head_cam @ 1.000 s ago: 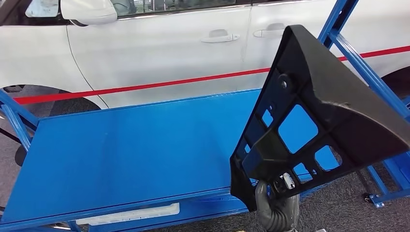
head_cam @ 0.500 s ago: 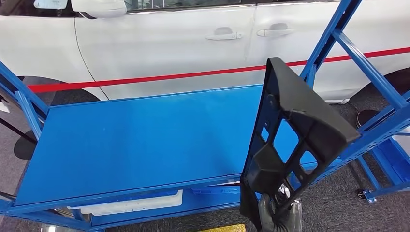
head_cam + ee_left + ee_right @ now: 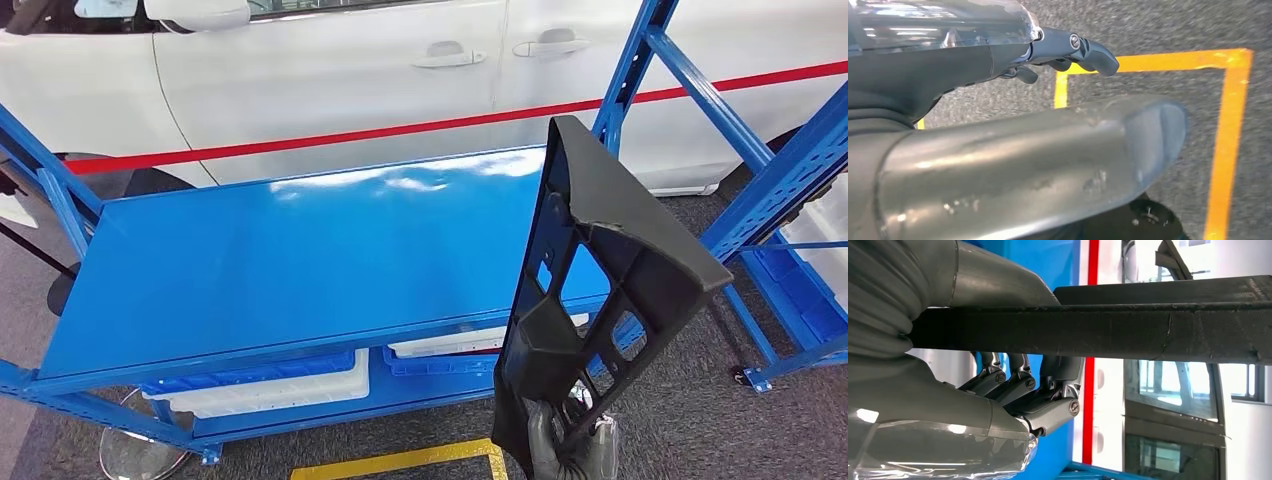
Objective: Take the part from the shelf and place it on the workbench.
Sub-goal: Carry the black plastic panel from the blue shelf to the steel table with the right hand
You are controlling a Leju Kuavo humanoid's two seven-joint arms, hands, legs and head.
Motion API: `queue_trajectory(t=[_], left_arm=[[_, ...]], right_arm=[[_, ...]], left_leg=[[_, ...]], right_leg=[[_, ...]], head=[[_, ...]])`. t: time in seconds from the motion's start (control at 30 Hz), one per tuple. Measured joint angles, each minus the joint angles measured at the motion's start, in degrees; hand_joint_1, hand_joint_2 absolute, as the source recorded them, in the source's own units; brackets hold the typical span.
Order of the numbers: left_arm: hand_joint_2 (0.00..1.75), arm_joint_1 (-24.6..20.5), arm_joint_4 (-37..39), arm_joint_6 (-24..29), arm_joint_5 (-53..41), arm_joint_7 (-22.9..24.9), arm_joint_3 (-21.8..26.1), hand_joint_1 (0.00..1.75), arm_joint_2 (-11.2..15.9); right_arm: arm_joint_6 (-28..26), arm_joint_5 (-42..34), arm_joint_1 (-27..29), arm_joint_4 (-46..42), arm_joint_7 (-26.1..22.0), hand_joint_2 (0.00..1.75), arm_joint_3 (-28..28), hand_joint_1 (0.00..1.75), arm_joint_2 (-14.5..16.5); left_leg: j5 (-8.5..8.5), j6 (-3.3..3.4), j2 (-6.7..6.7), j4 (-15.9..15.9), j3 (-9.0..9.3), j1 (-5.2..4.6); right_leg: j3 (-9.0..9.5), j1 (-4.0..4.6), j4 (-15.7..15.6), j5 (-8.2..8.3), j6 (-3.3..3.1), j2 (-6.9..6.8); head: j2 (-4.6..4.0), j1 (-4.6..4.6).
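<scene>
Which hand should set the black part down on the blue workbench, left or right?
Right. The right hand already grips the black part at its lower edge, upright beside the workbench. The left hand hangs over the floor, holding nothing.

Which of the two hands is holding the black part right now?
The right hand, gripping the black part at its lower end; the left hand hangs over the floor, holding nothing.

Right robot hand (image 3: 568,446) low at the near edge, fingers (image 3: 1020,385) wrapped around the black part (image 3: 600,290). Left robot hand (image 3: 1013,155) hangs, thumb out, holding nothing.
</scene>
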Motion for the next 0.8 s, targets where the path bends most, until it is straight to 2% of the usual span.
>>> queue_trajectory(t=[0.03,0.07,0.1,0.13,0.17,0.2,0.27,0.3,0.33,0.37,0.4,0.43,0.47,0.5,0.53,0.57,0.6,0.63,0.67,0.7,0.77,0.8], left_arm=[[0.0,0.0,0.0,0.0,-0.1,0.0,0.0,0.0,0.0],[0.0,0.0,0.0,0.0,-0.3,0.0,0.0,0.0,0.0],[0.0,-0.1,0.0,0.0,-0.4,0.0,0.0,0.0,0.0],[0.0,-0.2,0.0,0.0,-0.5,0.0,0.0,0.0,0.1],[0.0,-0.2,0.0,0.0,-0.6,0.0,0.0,0.0,0.1],[0.0,-0.3,0.0,0.0,-0.6,0.0,0.0,0.0,0.1],[0.0,-0.3,0.0,-0.1,-0.7,-0.1,0.0,0.0,0.1],[0.0,-0.3,0.0,-0.2,-0.8,-0.1,0.0,0.0,0.1],[0.0,-0.3,0.0,-0.2,-0.9,-0.1,0.0,0.0,0.1],[0.0,-0.3,0.0,-0.2,-1.0,-0.1,0.0,0.0,0.1],[0.0,-0.2,0.0,-0.3,-1.0,-0.1,0.0,0.0,0.1],[0.0,-0.2,0.0,-0.3,-1.1,-0.1,0.0,0.0,0.1],[0.0,-0.2,0.0,-0.3,-1.1,-0.1,0.0,0.0,0.1],[0.0,-0.2,0.0,-0.3,-1.1,-0.2,0.0,0.0,0.1],[0.0,-0.2,0.0,-0.3,-1.1,-0.2,0.0,0.0,0.1],[0.0,-0.2,0.0,-0.4,-1.2,-0.2,0.0,0.0,0.1],[0.0,-0.2,0.0,-0.4,-1.2,-0.2,0.0,0.0,0.1],[0.0,-0.2,0.0,-0.5,-1.2,-0.2,0.0,0.0,0.1],[0.0,-0.2,0.0,-0.5,-1.3,-0.3,0.0,0.0,0.1],[0.0,-0.2,0.0,-0.6,-1.3,-0.3,0.0,0.0,0.1],[0.0,0.0,0.0,-0.7,-1.5,-0.4,0.0,0.0,0.1],[0.0,0.0,0.0,-0.7,-1.5,-0.5,0.0,0.0,0.1]], right_arm=[[-0.2,0.1,0.0,0.0,0.0,1.75,0.1,1.75,0.0],[-0.5,0.1,0.0,0.0,0.0,1.75,0.2,1.75,0.0],[-0.7,0.2,0.1,0.0,0.0,1.75,0.3,1.75,0.0],[-0.8,0.3,0.1,0.0,0.0,1.75,0.3,1.75,0.0],[-0.8,0.4,0.1,0.0,0.0,1.75,0.4,1.75,0.0],[-0.8,0.5,0.2,-0.1,0.0,1.75,0.4,1.75,0.0],[-0.8,0.6,0.3,-0.1,0.0,1.75,0.5,1.75,0.0],[-0.7,0.6,0.4,-0.2,0.0,1.75,0.5,1.75,0.0],[-0.7,0.6,0.6,-0.2,0.0,1.75,0.5,1.75,-0.1],[-0.6,0.6,0.7,-0.3,0.0,1.75,0.5,1.75,-0.1],[-0.6,0.6,0.8,-0.3,0.0,1.75,0.5,1.75,-0.1],[-0.6,0.6,0.8,-0.3,0.0,1.75,0.5,1.75,-0.1],[-0.6,0.6,0.9,-0.3,0.0,1.75,0.5,1.75,-0.1],[-0.5,0.6,0.9,-0.3,0.0,1.75,0.4,1.75,-0.1],[-0.4,0.6,0.9,-0.3,0.0,1.75,0.4,1.75,-0.1],[-0.4,0.6,1.0,-0.4,0.0,1.75,0.4,1.75,-0.1],[-0.2,0.6,1.0,-0.4,0.0,1.75,0.4,1.75,-0.1],[-0.1,0.6,1.0,-0.6,0.0,1.75,0.4,1.75,-0.1],[0.2,0.5,1.1,-0.7,0.0,1.75,0.4,1.75,-0.1],[0.5,0.5,1.1,-0.9,0.0,1.75,0.4,1.75,0.0],[1.0,0.4,1.3,-1.1,0.0,1.75,0.4,1.75,0.1],[1.2,0.3,1.4,-1.1,0.0,1.75,0.3,1.75,0.1]], left_leg=[[1.62,0.19,0.0,-1.6,2.04,-0.04],[3.14,0.51,-0.02,-5.0,5.01,-0.12],[3.6,0.93,-0.03,-9.6,8.4,-0.27],[3.37,1.26,-0.03,-13.7,11.22,-0.42],[2.82,1.59,-0.04,-16.7,13.01,-0.61],[2.34,1.84,-0.03,-18.2,13.77,-0.81],[3.33,2.46,0.09,-18.9,13.32,-0.83],[4.02,2.86,0.21,-19.2,12.9,-0.71],[4.8,3.23,0.34,-19.5,12.28,-0.55],[5.53,3.5,0.49,-19.6,11.51,-0.44],[6.19,3.66,0.53,-19.6,10.6,-0.47],[6.86,3.68,0.6,-19.5,9.71,-0.49],[7.51,3.6,0.66,-19.3,8.78,-0.49],[8.1,3.47,0.69,-19.1,7.86,-0.48],[8.6,3.29,0.71,-18.7,6.93,-0.43],[9.01,3.08,0.7,-18.3,6.02,-0.38],[9.32,2.83,0.67,-17.7,5.2,-0.41],[9.6,2.52,0.62,-17.2,4.53,-0.45],[9.92,2.17,0.58,-16.8,4.1,-0.51],[10.31,1.81,0.55,-16.6,3.8,-0.57],[10.98,1.06,0.51,-16.5,3.36,-0.47],[10.27,0.74,0.46,-16.1,2.9,-0.34]], right_leg=[[-0.91,0.09,0.3,0.46,0.06,-0.02],[-1.71,0.16,0.7,0.88,0.15,-0.01],[-2.34,0.29,1.0,1.25,0.31,0.01],[-2.71,0.34,1.3,1.61,0.55,0.0],[-2.85,0.32,1.3,2.0,0.84,-0.05],[-2.87,0.25,1.3,2.44,1.22,-0.11],[-2.93,0.03,1.1,3.02,2.0,-0.11],[-3.31,-0.01,1.7,2.16,2.33,0.01],[-3.97,-0.04,3.2,0.22,2.62,0.16],[-4.92,-0.13,5.9,-2.67,2.87,0.29],[-6.01,-0.19,9.6,-5.68,3.12,0.35],[-6.87,-0.31,13.3,-7.75,3.37,0.36],[-7.16,-0.44,16.2,-8.36,3.59,0.35],[-6.6,-0.57,17.3,-7.54,3.76,0.34],[-4.95,-0.72,16.3,-5.83,3.86,0.33],[-2.3,-0.88,13.3,-4.15,3.92,0.32],[0.94,-0.95,9.0,-3.48,3.92,0.34],[3.85,-0.91,4.7,-3.67,3.7,0.39],[5.78,-0.8,1.6,-4.26,3.41,0.43],[6.66,-0.65,-0.2,-4.86,2.99,0.47],[6.04,-0.52,-0.6,-4.36,1.96,0.38],[5.45,-0.54,-0.5,-3.77,1.41,0.29]], head=[[0.0,-0.01],[0.0,-0.01],[0.0,-0.01],[0.0,0.03],[0.0,0.04],[0.0,-0.06],[0.0,-0.26],[0.01,-0.29],[0.01,-0.15],[0.01,-0.05],[0.01,0.08],[0.0,0.15],[0.0,0.17],[0.0,0.19],[0.0,0.22],[0.0,0.22],[0.0,0.23],[0.01,0.21],[0.0,0.21],[0.01,0.21],[0.01,0.29],[0.01,0.3]])
